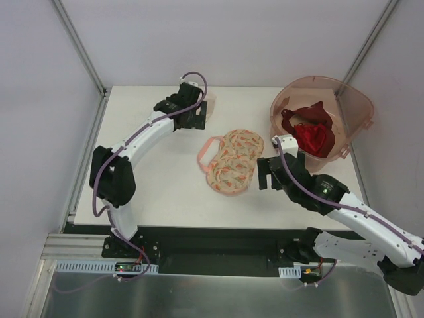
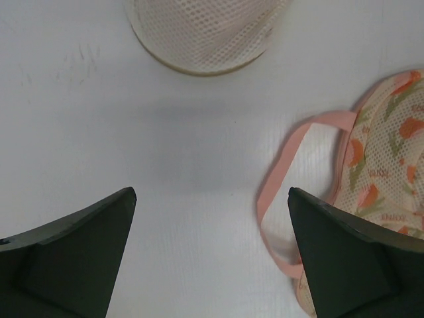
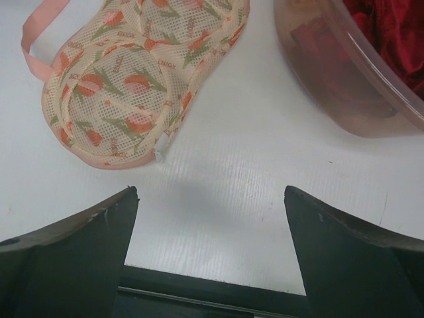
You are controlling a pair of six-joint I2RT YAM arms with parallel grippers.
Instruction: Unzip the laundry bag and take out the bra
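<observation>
The pale peach bra, a cream-white dotted dome, lies on the white table just ahead of my left gripper point(image 2: 211, 192). That gripper is open and empty above bare table. In the top view the bra point(image 1: 211, 109) shows as a pale sliver right of the left gripper point(image 1: 202, 112) at the far side. The pale peach bra lies on its own. My right gripper point(image 3: 211, 191) is open and empty over the table near the basin. In the top view the right gripper point(image 1: 267, 169) sits right of the floral item.
A floral orange-patterned mesh item point(image 1: 232, 161) with a pink strap point(image 2: 285, 159) lies mid-table and also shows in the right wrist view point(image 3: 132, 79). A pink plastic basin point(image 1: 351, 106) at the back right holds a dark red bra point(image 1: 311, 136). The basin wall point(image 3: 344, 86) is close to the right gripper.
</observation>
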